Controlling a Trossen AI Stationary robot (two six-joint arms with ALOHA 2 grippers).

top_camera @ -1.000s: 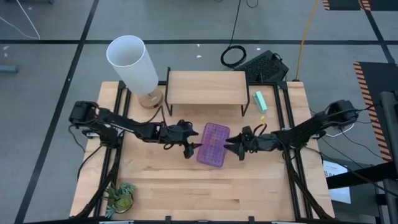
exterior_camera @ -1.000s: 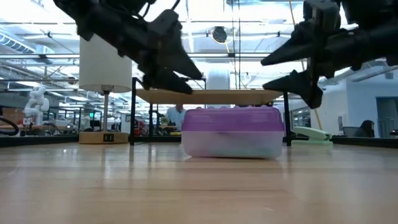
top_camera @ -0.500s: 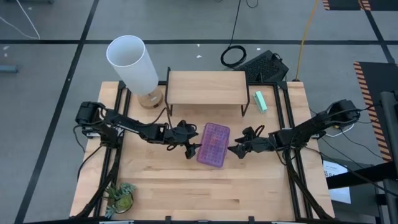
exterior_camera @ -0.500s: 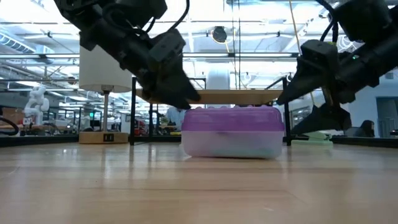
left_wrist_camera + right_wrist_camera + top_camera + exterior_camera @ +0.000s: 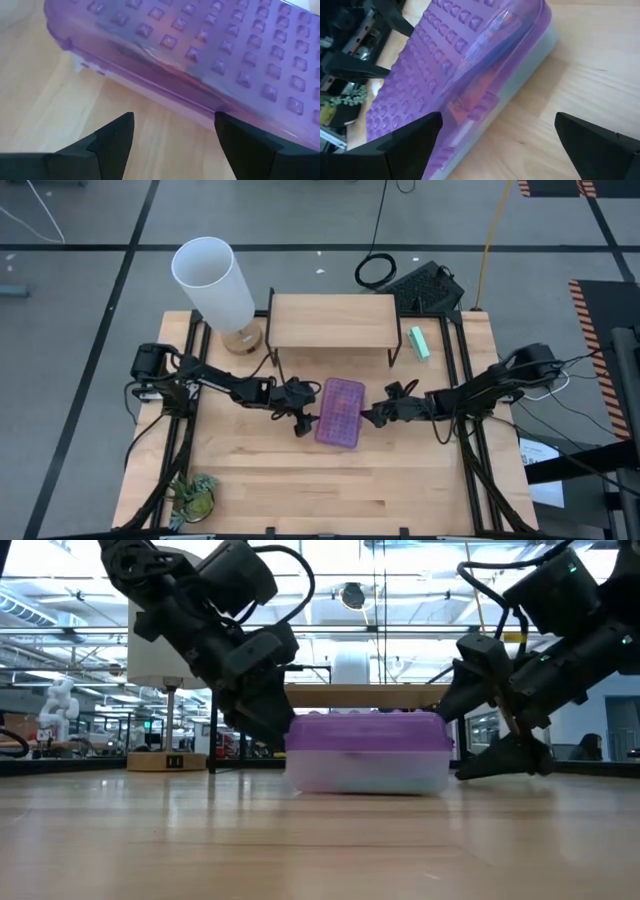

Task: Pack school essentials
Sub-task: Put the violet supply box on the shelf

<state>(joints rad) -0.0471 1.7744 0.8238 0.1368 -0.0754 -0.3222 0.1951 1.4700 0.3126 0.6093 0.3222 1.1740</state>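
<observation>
Two grippers flank a closed purple-lidded case (image 5: 341, 411) at mid-table: the left gripper (image 5: 303, 416) and right gripper (image 5: 372, 416), both spread wide and holding nothing. Colourful items show through the lid, so packing looks nearly done; perhaps latching remains.
</observation>
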